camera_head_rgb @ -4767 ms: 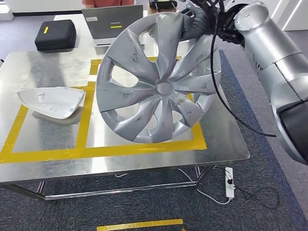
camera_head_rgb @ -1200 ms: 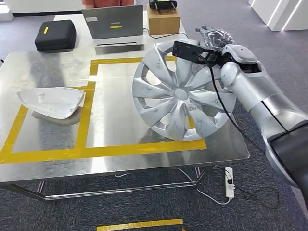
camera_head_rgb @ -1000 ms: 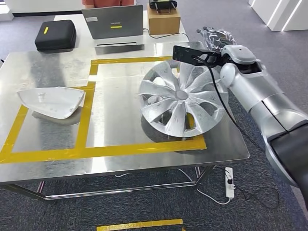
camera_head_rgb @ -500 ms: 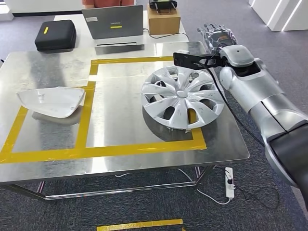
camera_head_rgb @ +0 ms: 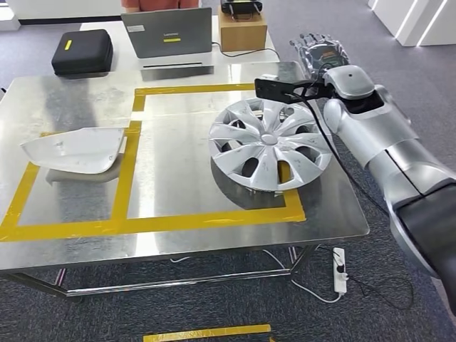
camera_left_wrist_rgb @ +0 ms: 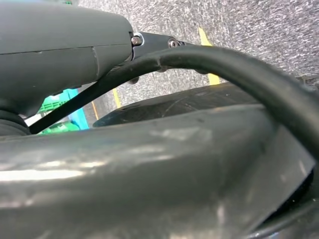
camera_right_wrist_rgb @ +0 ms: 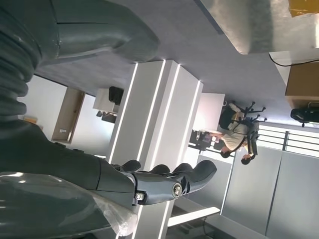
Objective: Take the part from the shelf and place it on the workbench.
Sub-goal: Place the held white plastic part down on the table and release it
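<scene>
The hubcap lies flat, face up, on the steel workbench, inside the right-hand yellow-taped square, its rim overlapping the tape at about five o'clock. Being round, it has no long axis to speak of; what matters is that it rests on its back rim and nothing is propping it.

The right hand hangs beyond the table's far right corner, at roughly one o'clock from the hubcap's hub and clear of its rim. In the right wrist view the fingers stretch out straight, apart from the thumb, with nothing between them, so the hand is wide open and holds nothing. A clear film seems to cover the hand, though the head view is too small to be sure.

From the hand, the part lies toward seven o'clock, down and inward, and the right arm is plainly the nearer one. The left wrist view gives dark body parts and floor, so I cannot tell how the left hand is set.

My judgement is that the placing is done and the coming move is simply to draw the right arm back without brushing the rim.

At nine o'clock from the hubcap, well apart, a white mirror cover sits in the left square.
</scene>
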Tool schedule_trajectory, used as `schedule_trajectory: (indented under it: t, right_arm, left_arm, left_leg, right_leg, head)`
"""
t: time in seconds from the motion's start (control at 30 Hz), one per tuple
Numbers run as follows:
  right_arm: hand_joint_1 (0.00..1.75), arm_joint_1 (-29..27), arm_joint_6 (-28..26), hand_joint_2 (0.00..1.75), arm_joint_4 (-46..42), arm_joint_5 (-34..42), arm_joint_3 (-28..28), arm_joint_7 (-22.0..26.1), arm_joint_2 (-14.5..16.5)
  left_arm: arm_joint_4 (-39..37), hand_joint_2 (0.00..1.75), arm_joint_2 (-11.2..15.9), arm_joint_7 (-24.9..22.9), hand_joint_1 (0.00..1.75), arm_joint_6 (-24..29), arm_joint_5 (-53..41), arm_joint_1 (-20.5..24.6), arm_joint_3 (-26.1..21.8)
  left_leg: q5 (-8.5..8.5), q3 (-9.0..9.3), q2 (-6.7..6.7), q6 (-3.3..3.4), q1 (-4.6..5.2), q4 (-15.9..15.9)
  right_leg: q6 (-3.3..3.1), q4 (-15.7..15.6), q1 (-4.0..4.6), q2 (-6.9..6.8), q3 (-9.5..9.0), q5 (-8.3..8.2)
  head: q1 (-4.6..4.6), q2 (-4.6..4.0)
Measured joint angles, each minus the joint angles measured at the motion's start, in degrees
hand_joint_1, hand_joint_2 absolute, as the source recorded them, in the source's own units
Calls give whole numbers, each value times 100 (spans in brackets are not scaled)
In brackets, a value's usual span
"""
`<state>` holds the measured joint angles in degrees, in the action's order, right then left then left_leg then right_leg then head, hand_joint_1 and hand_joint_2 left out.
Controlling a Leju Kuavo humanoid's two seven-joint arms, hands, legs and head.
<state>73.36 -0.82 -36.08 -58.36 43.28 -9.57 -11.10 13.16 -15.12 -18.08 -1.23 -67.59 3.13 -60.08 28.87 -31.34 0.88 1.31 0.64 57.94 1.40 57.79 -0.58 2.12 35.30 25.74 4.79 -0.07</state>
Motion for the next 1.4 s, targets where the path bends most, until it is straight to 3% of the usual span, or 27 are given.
schedule_trajectory:
  t: [0.57, 0.67, 0.73, 0.8, 0.87, 0.9, 0.93, 0.97, 1.07, 1.13, 1.23, 1.3, 1.4]
  right_arm:
    - [0, 27, 27, 175, -303, -293, -426, -55, 46]
    - [0, 37, 43, 175, -350, -313, -496, -63, 45]
    - [0, 51, 51, 175, -388, -322, -555, -71, 37]
    - [0, 64, 58, 175, -424, -338, -598, -87, 25]
    - [0, 34, 66, 175, -455, -354, -625, -107, 21]
    - [0, 3, 69, 175, -464, -358, -636, -117, 21]
    - [0, -24, 73, 175, -468, -363, -645, -128, 20]
    - [0, -42, 76, 175, -472, -371, -654, -140, 20]
    - [0, -39, 80, 175, -505, -391, -676, -161, 20]
    - [0, -33, 86, 175, -527, -398, -690, -164, 20]
    - [0, -38, 94, 175, -538, -404, -695, -166, 14]
    - [0, -38, 96, 175, -540, -404, -700, -169, 5]
    - [0, -50, 102, 175, -541, -404, -704, -168, -8]
  left_arm:
    - [0, 0, -14, 127, 0, 8, -46, 0, -46]
    - [0, 0, -16, 127, 0, 27, -56, 0, -78]
    - [2, 0, -31, 127, 0, 44, -69, 0, -97]
    - [5, 0, -50, 128, 0, 56, -78, 0, -108]
    - [7, 0, -56, 133, 0, 61, -85, -2, -121]
    - [8, 0, -57, 137, 0, 61, -86, -4, -129]
    - [8, 0, -57, 143, 0, 61, -87, -7, -138]
    - [9, 0, -59, 152, 0, 60, -87, -8, -145]
    - [13, 0, -60, 183, 0, 57, -85, -7, -151]
    - [21, 0, -61, 196, 0, 54, -85, -6, -152]
    - [26, 0, -63, 205, 0, 49, -84, -15, -154]
    - [26, 0, -63, 205, 0, 48, -83, -19, -154]
    - [26, 0, -63, 205, 0, 46, -80, -17, -155]
  left_leg:
    - [10, -18, 1, 17, 14, 43]
    - [-8, -23, -3, 52, 22, 50]
    - [-83, -5, -38, 113, -9, -27]
    - [-156, -3, -93, 173, -41, -107]
    - [-179, -28, -130, 192, -40, -115]
    - [-184, -36, -142, 188, -42, -113]
    - [-188, -41, -151, 183, -46, -108]
    - [-190, -45, -158, 174, -54, -99]
    - [-160, -84, -176, 91, -77, -19]
    - [-156, -141, -175, 16, -59, 53]
    - [-137, -232, -168, -69, -53, 129]
    - [144, -356, -155, -125, -62, 425]
    - [770, -681, -143, -158, -68, 1462]
  right_leg:
    - [29, -12, -14, -1, 0, -18]
    - [71, -30, -21, 10, -6, -49]
    - [115, -19, -18, 0, 24, -15]
    - [150, 334, -11, -73, 195, 253]
    - [188, 1061, -25, -143, 479, 620]
    - [209, 1365, -41, -158, 586, 716]
    - [231, 1492, -61, -166, 612, 711]
    - [252, 1408, -82, -176, 541, 608]
    - [316, 402, -118, -240, -46, 184]
    - [274, 97, -106, -240, -222, 181]
    - [121, 78, -115, -210, -163, 180]
    - [25, 74, -125, -208, -92, 121]
    - [-58, 78, -93, -190, 40, 25]
  head:
    - [-1, 0]
    - [-1, 0]
    - [3, 0]
    - [29, 0]
    - [49, 0]
    - [49, 0]
    - [49, 0]
    - [50, 0]
    - [55, 0]
    - [59, 1]
    - [45, 2]
    - [35, 2]
    - [25, 2]
